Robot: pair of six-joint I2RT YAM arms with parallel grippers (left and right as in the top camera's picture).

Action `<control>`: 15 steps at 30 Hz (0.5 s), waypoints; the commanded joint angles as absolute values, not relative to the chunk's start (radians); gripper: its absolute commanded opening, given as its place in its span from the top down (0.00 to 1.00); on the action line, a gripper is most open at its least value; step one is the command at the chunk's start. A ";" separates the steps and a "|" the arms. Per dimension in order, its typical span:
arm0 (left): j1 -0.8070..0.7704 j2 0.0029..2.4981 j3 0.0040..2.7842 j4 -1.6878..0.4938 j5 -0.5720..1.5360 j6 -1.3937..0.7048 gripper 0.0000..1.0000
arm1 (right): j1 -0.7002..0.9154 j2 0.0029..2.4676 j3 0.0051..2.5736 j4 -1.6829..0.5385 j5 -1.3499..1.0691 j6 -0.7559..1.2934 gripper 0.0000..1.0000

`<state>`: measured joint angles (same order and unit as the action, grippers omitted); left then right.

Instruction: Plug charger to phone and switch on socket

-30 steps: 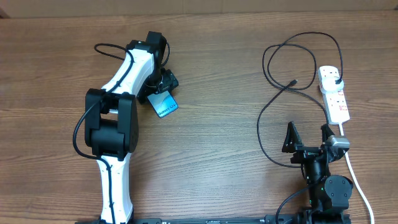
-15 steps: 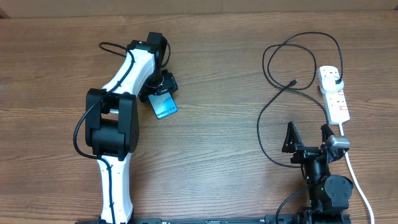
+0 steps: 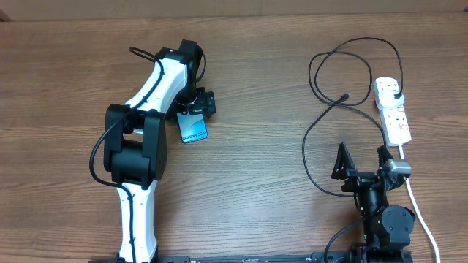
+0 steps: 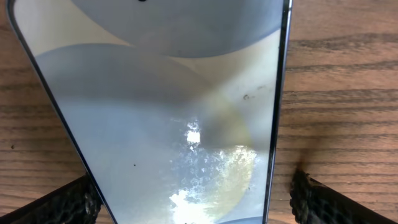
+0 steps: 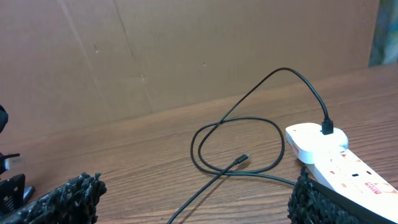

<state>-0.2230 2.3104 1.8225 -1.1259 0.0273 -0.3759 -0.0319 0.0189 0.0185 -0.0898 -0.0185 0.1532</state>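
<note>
Overhead, far to the left of the white elongated power strip (image 3: 393, 109), the left gripper (image 3: 194, 113) hangs over the slim rectangular smartphone with a blue-teal screen (image 3: 194, 128). The phone lies flat on the brown wooden table (image 3: 248, 190), well apart from the strip. In the left wrist view the jaws stand wide and straddle the glass. One black finger (image 4: 62, 202) sits right at the phone's edge, while bare wood shows between the other finger and the opposite edge, so nothing is gripped.

The step in hand looks like taking hold of the phone. To do it well, centre the jaws first so both pads meet the long edges together; a one-sided touch would probably spin the phone on the wood. Keep the end that takes the charger clear of the fingers and turned toward the strip.

Nearer the strip, the long thin black cable (image 3: 304, 150) loops loosely on the table. Its small connector tip (image 3: 344, 97) lies free just left of the strip, and its black plug (image 3: 395, 93) is already seated in the strip's far end. The red-marked switches look too small to read.

On the near side of the strip, close to its thick white cord (image 3: 417, 201), the right gripper (image 3: 360, 150) waits with jaws fully spread and empty — well placed, I judge, to pick up the connector tip.
</note>
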 commanded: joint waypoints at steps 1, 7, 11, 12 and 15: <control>-0.229 2.353 1.826 -1.113 0.068 -0.369 0.00 | -0.028 0.018 0.008 -0.084 -0.012 0.148 0.00; -0.228 2.353 1.810 -1.114 -0.009 -0.569 0.00 | -0.028 0.018 0.008 -0.084 -0.012 0.148 0.00; -0.229 2.353 1.808 -1.110 -0.008 -0.580 0.00 | -0.028 0.018 0.008 -0.084 -0.012 0.148 0.00; -0.230 2.353 1.808 -1.111 -0.009 -0.575 0.00 | -0.028 0.018 0.008 -0.084 -0.012 0.148 0.00; -0.229 2.353 1.808 -1.122 -0.011 -0.572 0.00 | -0.028 0.018 0.008 -0.084 -0.012 0.148 0.00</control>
<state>-0.2230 2.3108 1.8221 -1.1164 0.0151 -0.5331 -0.0319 0.0189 0.0185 -0.0898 -0.0185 0.1528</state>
